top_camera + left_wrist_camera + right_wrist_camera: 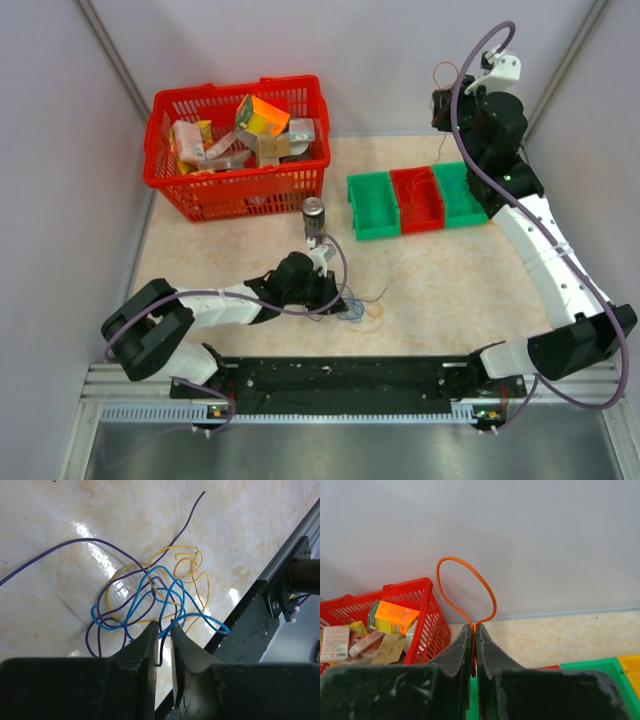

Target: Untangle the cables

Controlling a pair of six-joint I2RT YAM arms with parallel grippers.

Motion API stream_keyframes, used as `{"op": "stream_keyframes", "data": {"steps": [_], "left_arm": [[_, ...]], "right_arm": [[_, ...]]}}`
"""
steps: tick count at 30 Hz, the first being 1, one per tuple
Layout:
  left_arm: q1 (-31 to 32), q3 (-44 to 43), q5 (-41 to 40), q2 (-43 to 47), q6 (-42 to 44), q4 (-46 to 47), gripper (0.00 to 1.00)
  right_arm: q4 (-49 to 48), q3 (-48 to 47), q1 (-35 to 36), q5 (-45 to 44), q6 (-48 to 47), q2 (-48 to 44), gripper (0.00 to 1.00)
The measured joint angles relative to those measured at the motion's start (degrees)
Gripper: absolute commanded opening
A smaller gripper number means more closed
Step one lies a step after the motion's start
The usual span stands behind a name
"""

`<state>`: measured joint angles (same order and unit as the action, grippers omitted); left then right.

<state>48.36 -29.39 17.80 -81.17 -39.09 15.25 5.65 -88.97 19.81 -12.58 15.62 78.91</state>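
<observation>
Left tool [164, 627] slightly parted at tangled cables [160, 568], right tool [474, 629] raised, pinching orange cable loop [452, 558].

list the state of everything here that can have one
cable tangle, knotted together, lying on the table
orange cable, looped, pinched and held up away from the tangle
left end effector, open a crack, at the tangle's edge
right end effector, shut on the orange cable, raised
red basket, upright, full of packages
can, upright
bins, upright, side by side
</observation>
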Motion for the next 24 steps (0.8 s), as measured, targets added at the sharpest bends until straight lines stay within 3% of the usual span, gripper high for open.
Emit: {"op": "stream_keyframes", "data": {"steps": [4,8,18,21,24], "left_arm": [[0.00,-0.46,0.74,-0.13,-0.02,0.00,0.36],[0.00,-0.98,0.85,-0.11,0.00,-0.26,0.37],[0.00,-1.88,0.55,3.39,0.07,-3.50,0.14],[0.00,-2.60,0.55,3.87,0.04,-3.80,0.00],[0.00,-3.52,0.59,4.00,0.07,-4.76,0.00]], "right_arm": [[-0.74,2.62,-0.13,-0.02,0.24,-1.31,0.00],[-2.82,9.38,-0.35,-0.07,0.57,-3.17,0.00],[-6.08,21.68,-3.23,-0.70,1.27,1.92,0.00],[-5.77,23.74,-3.28,0.02,2.56,4.66,0.00],[-3.80,23.82,-3.32,1.33,4.04,8.98,0.01]]}}
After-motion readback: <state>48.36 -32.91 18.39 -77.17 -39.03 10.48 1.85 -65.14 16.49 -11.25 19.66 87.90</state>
